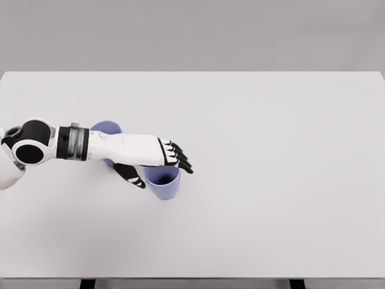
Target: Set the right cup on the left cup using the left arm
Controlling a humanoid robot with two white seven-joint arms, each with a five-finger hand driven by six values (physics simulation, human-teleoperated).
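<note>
Reaching rightward, the left hand [157, 158] cups its fingers [180, 159] loosely around the right cup [162, 182], gripping nothing.

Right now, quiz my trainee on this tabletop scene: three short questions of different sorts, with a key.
1. True or false: the right-hand pale blue plastic cup already sits on the left pale blue cup.
2. Which arm is in view?
3. The left hand is: A) far from both cups B) at the right cup's rim C) off the white table.

Key: 1 false, both stand on the table; 2 the left; 3 B.
</note>
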